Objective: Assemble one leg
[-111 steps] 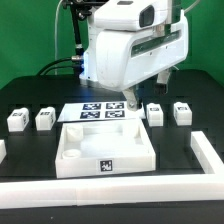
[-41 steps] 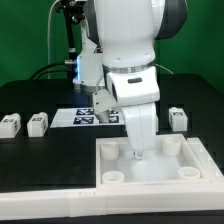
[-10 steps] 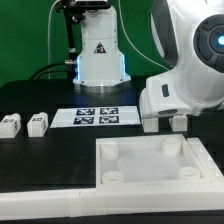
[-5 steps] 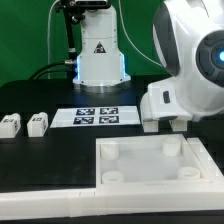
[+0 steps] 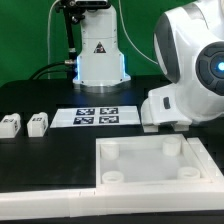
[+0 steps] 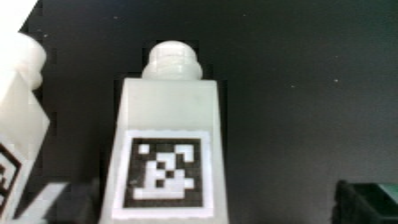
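Below spread gripper (image 6: 210, 205): leg (image 6: 173, 120) flat, tag up, stud pointing away.

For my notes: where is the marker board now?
The marker board lies behind the white top, at the exterior view's right of the nearer leg.

the white leg (image 6: 173, 100) carries a black-and-white patterned tag (image 6: 171, 168); the table (image 5: 50, 152) is black, the backdrop (image 5: 25, 40) green.

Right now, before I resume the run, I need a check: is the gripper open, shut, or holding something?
The gripper is open, straddling the leg and not clamped on it.
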Available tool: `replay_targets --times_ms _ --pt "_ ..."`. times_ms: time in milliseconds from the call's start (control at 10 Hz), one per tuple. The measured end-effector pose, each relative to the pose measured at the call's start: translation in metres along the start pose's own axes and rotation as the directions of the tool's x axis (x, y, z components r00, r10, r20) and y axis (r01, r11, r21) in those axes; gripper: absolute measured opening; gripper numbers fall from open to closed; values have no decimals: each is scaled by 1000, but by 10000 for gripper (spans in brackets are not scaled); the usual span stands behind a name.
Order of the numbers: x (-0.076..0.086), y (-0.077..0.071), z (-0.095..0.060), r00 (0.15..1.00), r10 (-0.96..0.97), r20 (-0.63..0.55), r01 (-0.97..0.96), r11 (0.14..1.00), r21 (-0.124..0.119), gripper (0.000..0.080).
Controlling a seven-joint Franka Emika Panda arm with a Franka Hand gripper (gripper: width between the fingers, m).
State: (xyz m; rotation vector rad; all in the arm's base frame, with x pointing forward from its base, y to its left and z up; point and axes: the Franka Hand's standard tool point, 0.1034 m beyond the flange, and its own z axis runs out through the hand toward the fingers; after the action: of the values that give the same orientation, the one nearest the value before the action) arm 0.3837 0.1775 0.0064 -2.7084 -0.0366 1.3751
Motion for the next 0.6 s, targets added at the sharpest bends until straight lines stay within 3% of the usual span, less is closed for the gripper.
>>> replay_targets --times_ms 200,600 --pt "0 0 0 1000 0 1 0 1000 0 287" --pt "0 0 0 1000 0 1 0 1000 0 291"
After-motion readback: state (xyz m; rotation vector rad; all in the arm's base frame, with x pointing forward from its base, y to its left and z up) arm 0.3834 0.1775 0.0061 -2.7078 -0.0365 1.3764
